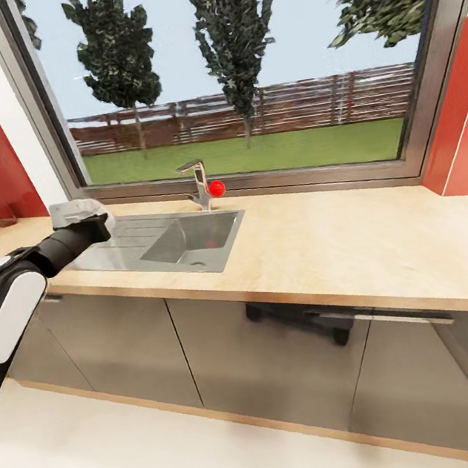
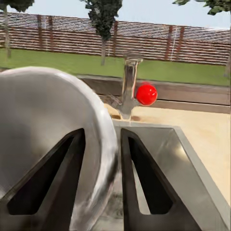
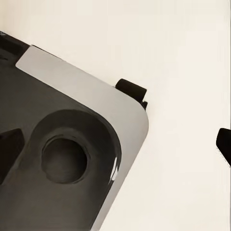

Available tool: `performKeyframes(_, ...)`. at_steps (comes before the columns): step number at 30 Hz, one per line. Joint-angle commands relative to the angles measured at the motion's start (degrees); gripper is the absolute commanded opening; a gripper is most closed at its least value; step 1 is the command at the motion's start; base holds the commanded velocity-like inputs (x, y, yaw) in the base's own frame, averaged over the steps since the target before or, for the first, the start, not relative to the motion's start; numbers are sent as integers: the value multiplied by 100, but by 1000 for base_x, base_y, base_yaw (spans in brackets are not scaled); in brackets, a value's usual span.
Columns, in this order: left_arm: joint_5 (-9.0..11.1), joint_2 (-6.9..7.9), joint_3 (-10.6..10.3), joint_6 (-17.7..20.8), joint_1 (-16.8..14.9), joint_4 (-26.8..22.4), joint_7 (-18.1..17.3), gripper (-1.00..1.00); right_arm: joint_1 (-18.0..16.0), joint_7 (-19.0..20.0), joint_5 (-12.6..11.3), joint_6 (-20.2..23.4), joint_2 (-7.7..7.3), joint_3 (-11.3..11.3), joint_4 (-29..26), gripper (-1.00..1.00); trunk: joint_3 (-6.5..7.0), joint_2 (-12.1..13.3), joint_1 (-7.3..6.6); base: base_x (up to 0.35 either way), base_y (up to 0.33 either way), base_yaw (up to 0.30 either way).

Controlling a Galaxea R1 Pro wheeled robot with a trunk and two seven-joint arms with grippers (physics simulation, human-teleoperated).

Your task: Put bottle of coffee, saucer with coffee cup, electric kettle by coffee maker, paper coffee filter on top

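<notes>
Head view: the left gripper (image 1: 85, 215) hangs over the sink's (image 1: 118, 262) draining board, carrying the saucer (image 1: 74, 210), a small white disc, above the kitchen countertop (image 1: 355, 238). A tap (image 1: 198, 183) with a red knob (image 1: 217, 188) stands behind the basin.
Left wrist view: the saucer (image 2: 43, 139) sits clamped by its rim between the two dark fingers (image 2: 144, 187), which are closed onto it.
Handling: probably light, stiff, glazed and slippery, and breakable; an edge pinch suits it, though it could swivel, so set it down flat and gently.
Right wrist view: pale floor and the robot's own dark base (image 3: 57, 159).
Right hand: its opening cannot be told.
Hard to make out: the saucer's far rim is cut off by the frame.
</notes>
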Motion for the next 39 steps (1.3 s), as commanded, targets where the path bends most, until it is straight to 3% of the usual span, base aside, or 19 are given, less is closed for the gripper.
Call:
performKeyframes(1, 74, 3, -6, 12, -11, -7, 58, -100, -4, -5, 8, -30, -2, 45, -4, 100, -6, -3, 0, 0, 0, 105)
performKeyframes(18, 79, -6, 15, 29, -25, -17, 71, -100, -7, 10, 9, -33, 3, 46, -21, 100, -6, -3, 0, 0, 0, 33)
performKeyframes(34, 79, -3, 15, 31, -25, -20, 31, -100, -7, 5, 9, -33, 9, 48, -21, 100, -6, -3, 0, 0, 0, 261)
performKeyframes(39, 79, -3, 15, 36, -25, -20, -275, -100, -7, 4, 9, -33, 11, 50, -21, 100, -6, -3, 0, 0, 0, 270)
